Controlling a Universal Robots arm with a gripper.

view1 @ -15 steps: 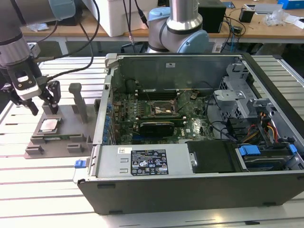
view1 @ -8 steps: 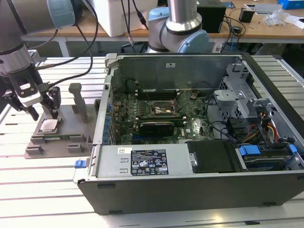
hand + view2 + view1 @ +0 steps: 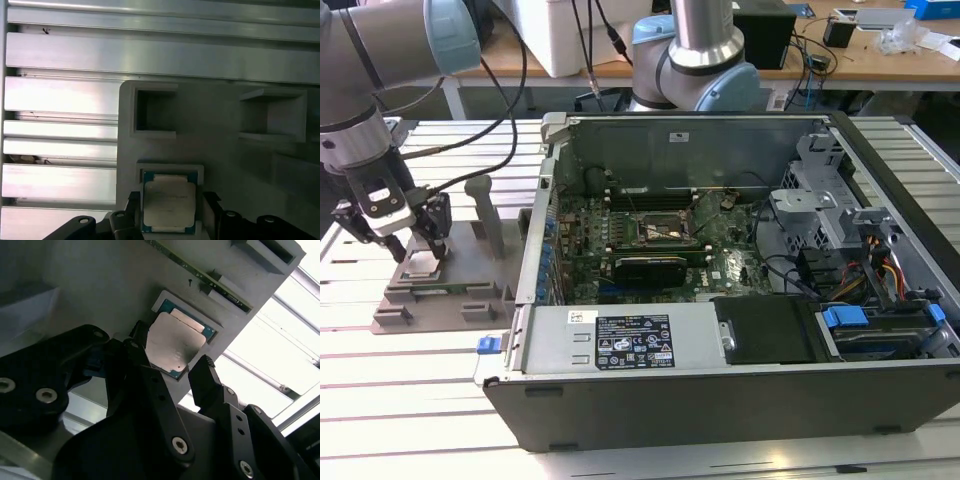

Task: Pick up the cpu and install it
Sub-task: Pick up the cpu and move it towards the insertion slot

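The cpu [image 3: 422, 263] is a small silver-topped square lying flat in a recess of the grey moulded tray [image 3: 440, 297] on the exterior view's left. My gripper [image 3: 420, 250] is lowered right over it. In both wrist views the cpu [image 3: 175, 344] [image 3: 168, 202] lies between the two black fingers [image 3: 202, 371] [image 3: 134, 201]. The gripper [image 3: 171, 350] [image 3: 171, 205] is open, one finger on each side of the chip with a thin gap showing. The dark socket [image 3: 660, 228] sits on the motherboard inside the open computer case [image 3: 720, 350].
The tray carries an upright post [image 3: 485, 210] just beside my gripper and empty square pockets [image 3: 155, 112]. The case wall [image 3: 535, 250] rises on the tray's right side. A second arm's base [image 3: 695, 60] stands behind the case. Cables trail from my wrist.
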